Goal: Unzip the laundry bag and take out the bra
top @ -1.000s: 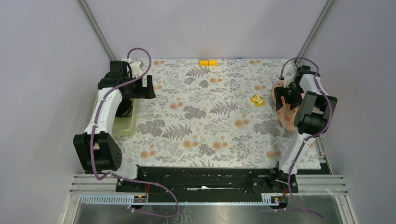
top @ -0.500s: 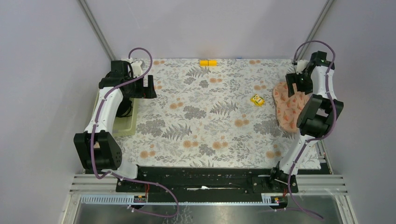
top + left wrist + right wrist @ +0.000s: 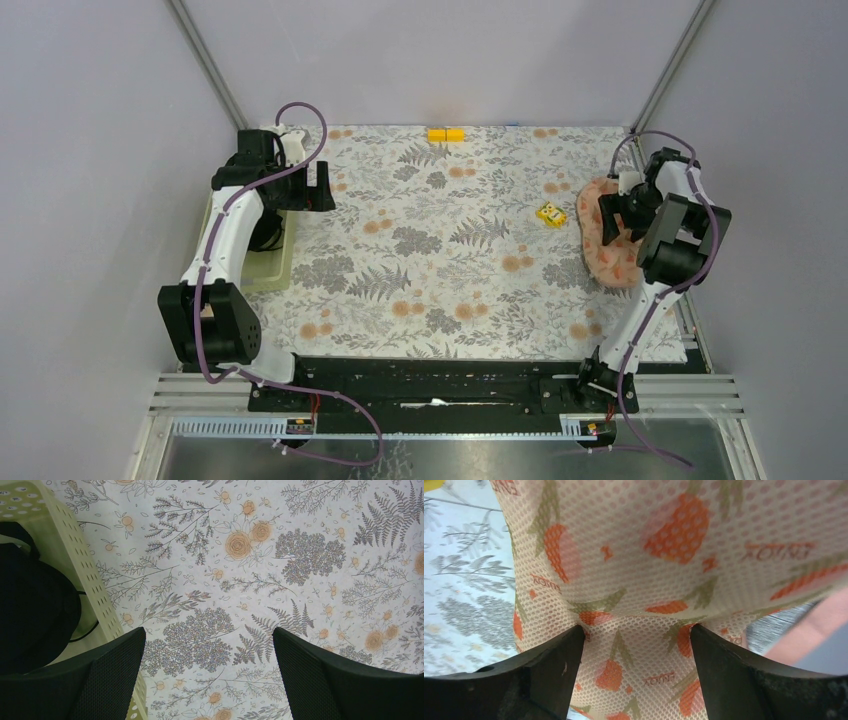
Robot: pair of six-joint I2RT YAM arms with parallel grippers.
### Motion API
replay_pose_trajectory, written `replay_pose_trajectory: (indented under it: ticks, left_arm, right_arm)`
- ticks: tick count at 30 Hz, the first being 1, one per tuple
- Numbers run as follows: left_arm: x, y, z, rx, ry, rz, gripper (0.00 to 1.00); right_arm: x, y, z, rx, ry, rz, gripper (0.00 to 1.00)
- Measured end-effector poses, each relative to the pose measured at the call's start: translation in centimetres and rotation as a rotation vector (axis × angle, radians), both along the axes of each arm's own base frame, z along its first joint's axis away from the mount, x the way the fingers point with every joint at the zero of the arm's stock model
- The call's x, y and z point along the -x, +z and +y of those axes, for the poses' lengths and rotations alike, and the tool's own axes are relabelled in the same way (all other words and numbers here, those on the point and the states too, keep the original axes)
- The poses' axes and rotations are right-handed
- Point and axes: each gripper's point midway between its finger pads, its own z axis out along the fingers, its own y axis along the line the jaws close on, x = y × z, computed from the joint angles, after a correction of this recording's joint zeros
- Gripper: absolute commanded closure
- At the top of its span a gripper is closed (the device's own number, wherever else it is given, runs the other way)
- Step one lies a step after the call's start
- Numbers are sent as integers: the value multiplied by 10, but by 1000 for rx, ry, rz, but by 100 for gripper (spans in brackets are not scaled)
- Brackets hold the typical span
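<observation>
"Laundry bag (image 3: 610,262) — where, and lying how?"

"On the table's (image 3: 440,250) right edge, long axis running near to far. My right gripper (image 3: 614,214) straddles its far end, fingers (image 3: 544,680) spread wide, nothing pinched that I can see; my left gripper (image 3: 209,640) hangs released. I judge it soft, light, padded — I'd pinch its edge; the zip isn't visible."

Both arms reach forward, left claw (image 3: 207,677) and right claw (image 3: 636,680) each spread wide.
</observation>
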Motion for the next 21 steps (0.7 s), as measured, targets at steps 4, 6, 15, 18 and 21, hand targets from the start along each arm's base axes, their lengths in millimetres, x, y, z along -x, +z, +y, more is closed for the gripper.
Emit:
replay_pose_trajectory:
  ticks: [4, 6, 15, 18, 21]
  left_arm:
    - [0, 0, 0, 0, 1, 0, 1]
    - [0, 0, 0, -1, 2, -1, 1]
    - [-1, 0, 2, -14, 9, -2, 1]
    - [-1, 0, 3, -19, 12, -3, 1]
    - [0, 2, 5, -34, 13, -13, 1]
  right_arm:
    - [9, -8, 28, -87, -9, 19, 16]
    - [12, -7, 45, -110, -8, 15, 17]
    - [13, -12, 136, -148, 68, 46, 18]
    - [7, -11, 169, -180, 74, 45, 18]
    - [-3, -9, 208, -241, 77, 40, 18]
